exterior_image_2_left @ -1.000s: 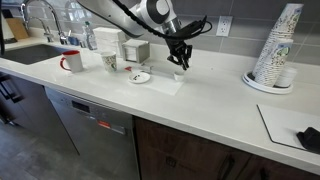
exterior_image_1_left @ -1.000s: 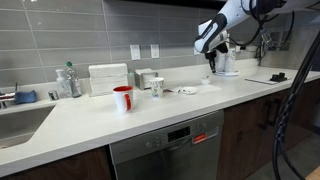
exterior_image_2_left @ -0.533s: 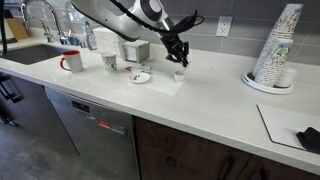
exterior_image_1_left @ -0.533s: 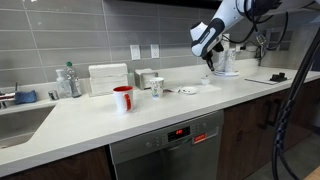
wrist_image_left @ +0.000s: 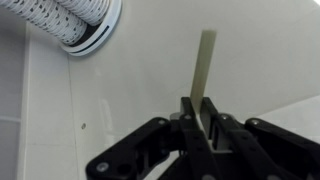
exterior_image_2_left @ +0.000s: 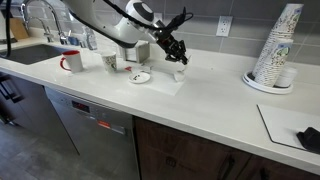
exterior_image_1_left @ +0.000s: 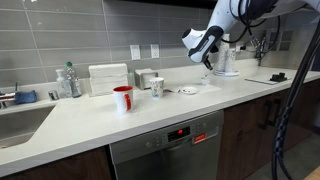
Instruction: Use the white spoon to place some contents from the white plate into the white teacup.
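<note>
My gripper (exterior_image_1_left: 205, 47) hangs above the counter, shut on the white spoon (wrist_image_left: 205, 62), whose pale handle sticks out from between the fingers in the wrist view (wrist_image_left: 203, 122). In an exterior view the gripper (exterior_image_2_left: 173, 47) is just above the small white teacup (exterior_image_2_left: 179, 73). The white plate (exterior_image_2_left: 140, 77), with dark bits on it, lies left of the teacup. The plate (exterior_image_1_left: 187, 91) and the teacup (exterior_image_1_left: 209, 81) also show below the gripper in both exterior views. The spoon's bowl is hidden.
A red mug (exterior_image_2_left: 72, 61) and a white cup with greenish marks (exterior_image_2_left: 110, 62) stand further along the counter. Stacked paper cups (exterior_image_2_left: 275, 50) sit on a tray and also show in the wrist view (wrist_image_left: 75, 22). A sink (exterior_image_1_left: 15, 120) is at the counter's end.
The gripper has lifted slightly and shifted a little, staying over the teacup, still holding the spoon. Nothing else moved.
</note>
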{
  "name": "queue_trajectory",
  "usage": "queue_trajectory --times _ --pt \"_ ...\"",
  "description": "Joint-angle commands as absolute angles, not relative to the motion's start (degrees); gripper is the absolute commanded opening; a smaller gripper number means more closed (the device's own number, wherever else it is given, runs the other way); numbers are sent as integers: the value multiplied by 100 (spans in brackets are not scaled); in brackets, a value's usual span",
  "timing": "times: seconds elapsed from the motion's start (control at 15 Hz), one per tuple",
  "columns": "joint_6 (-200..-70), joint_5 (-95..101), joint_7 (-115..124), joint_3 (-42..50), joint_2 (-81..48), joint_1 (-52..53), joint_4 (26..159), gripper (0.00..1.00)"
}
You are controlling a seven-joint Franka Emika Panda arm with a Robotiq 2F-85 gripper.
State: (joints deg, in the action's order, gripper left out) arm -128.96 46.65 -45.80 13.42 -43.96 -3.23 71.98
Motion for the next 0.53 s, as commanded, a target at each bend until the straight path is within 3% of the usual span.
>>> queue_trajectory --times 0.0,0.47 --pt "-12747 5318 -4278 1364 -4445 -187 7248 3" --pt "-12459 5104 -4566 774 -4097 -400 7551 3"
